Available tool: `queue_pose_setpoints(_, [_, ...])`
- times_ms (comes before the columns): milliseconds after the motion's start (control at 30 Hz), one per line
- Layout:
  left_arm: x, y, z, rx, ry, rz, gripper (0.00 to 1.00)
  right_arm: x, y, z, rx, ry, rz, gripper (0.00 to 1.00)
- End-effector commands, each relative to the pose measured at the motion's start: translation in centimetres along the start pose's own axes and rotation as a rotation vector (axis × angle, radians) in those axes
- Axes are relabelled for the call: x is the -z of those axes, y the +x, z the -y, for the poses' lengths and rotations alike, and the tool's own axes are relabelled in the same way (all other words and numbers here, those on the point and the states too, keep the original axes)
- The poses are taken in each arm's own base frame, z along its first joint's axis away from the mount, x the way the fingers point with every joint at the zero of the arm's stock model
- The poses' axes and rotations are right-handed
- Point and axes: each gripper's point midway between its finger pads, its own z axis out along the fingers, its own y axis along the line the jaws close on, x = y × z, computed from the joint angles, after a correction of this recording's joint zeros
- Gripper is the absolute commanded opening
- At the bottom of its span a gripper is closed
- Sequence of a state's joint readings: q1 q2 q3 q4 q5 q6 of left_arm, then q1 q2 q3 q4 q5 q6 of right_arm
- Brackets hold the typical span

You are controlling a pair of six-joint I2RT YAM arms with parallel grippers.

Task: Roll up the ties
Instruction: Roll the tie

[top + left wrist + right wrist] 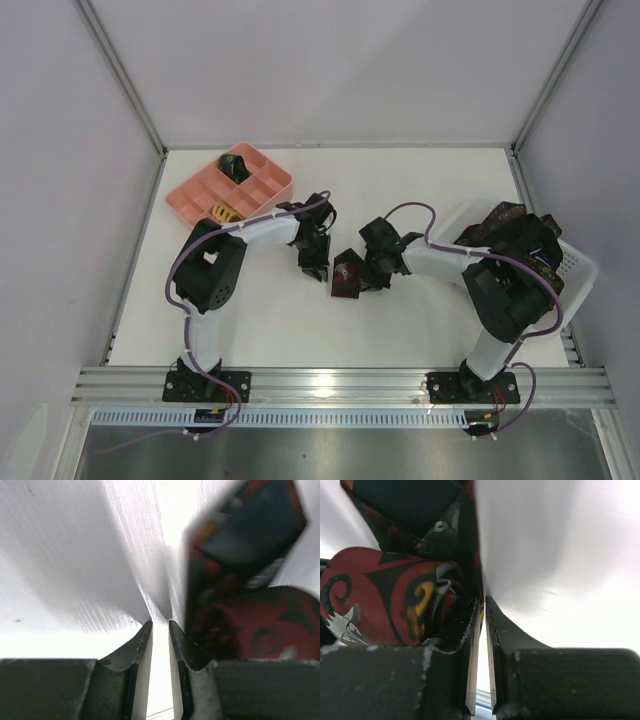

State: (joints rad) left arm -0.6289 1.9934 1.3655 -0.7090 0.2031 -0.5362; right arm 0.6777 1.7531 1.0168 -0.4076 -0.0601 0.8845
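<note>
A dark tie (347, 272) with red and blue patterning lies bunched on the white table between my two grippers. My left gripper (316, 256) stands just left of it. In the left wrist view its jaws (160, 625) are nearly together with nothing between them, and the tie (240, 580) rises close beside the right finger. My right gripper (368, 270) is at the tie's right side. In the right wrist view its jaws (483, 600) are closed, with the tie's edge seeming to be pinched at the tips, and the rolled red, yellow and black fabric (385, 600) bulges left of the left finger.
A pink compartment tray (200, 190) at the back left holds a dark rolled tie (237, 163) and a yellow patterned one (225, 212). A white mesh basket (578, 268) at the right holds several more ties (505, 225), partly hidden by the right arm.
</note>
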Motion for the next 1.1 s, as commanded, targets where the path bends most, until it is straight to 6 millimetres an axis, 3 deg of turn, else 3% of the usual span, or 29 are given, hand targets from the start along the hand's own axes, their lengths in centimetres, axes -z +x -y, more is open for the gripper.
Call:
queue_pose_setpoints(0, [1.0,-1.2,-1.0,-0.027,-0.046,0.044,0.25,1.6,-0.6,3.7,0.015,0.066,0.037,0.15])
queue_pose_setpoints(133, [2.4,-2.0,-2.2,-0.020,-0.069,0.081,0.26,2.0,-0.6,3.9,0.079,0.048,0.042,0.15])
queue_pose_setpoints(300, [2.7,-2.4,-2.0,-0.013,-0.054,0.078,0.27,1.5,-0.3,2.9,0.068,0.006,0.012,0.15])
queue_pose_setpoints(567, [4.7,-3.3,-1.7,-0.008,-0.030,0.150,0.30,3.3,-2.5,1.5,0.216,-0.134,0.020,0.17])
queue_pose_setpoints(633, [4.7,-3.1,-1.8,-0.007,-0.032,0.146,0.29,3.3,-2.3,2.0,0.238,-0.164,0.015,0.17])
queue_pose_setpoints(833, [4.8,-1.9,-1.8,0.019,-0.004,0.140,0.30,5.3,-4.6,3.2,0.191,-0.146,0.103,0.14])
queue_pose_setpoints(867, [5.1,-1.9,-1.5,0.019,0.011,0.148,0.30,5.4,-5.2,4.5,0.174,-0.085,0.118,0.13])
queue_pose_setpoints(933, [4.9,-0.7,-1.4,0.035,0.036,0.121,0.30,5.2,-5.9,5.2,0.159,-0.045,0.117,0.11])
queue_pose_setpoints(1067, [5.9,0.6,-0.9,0.083,0.090,0.128,0.30,4.3,-5.9,5.0,0.140,-0.053,0.090,0.09])
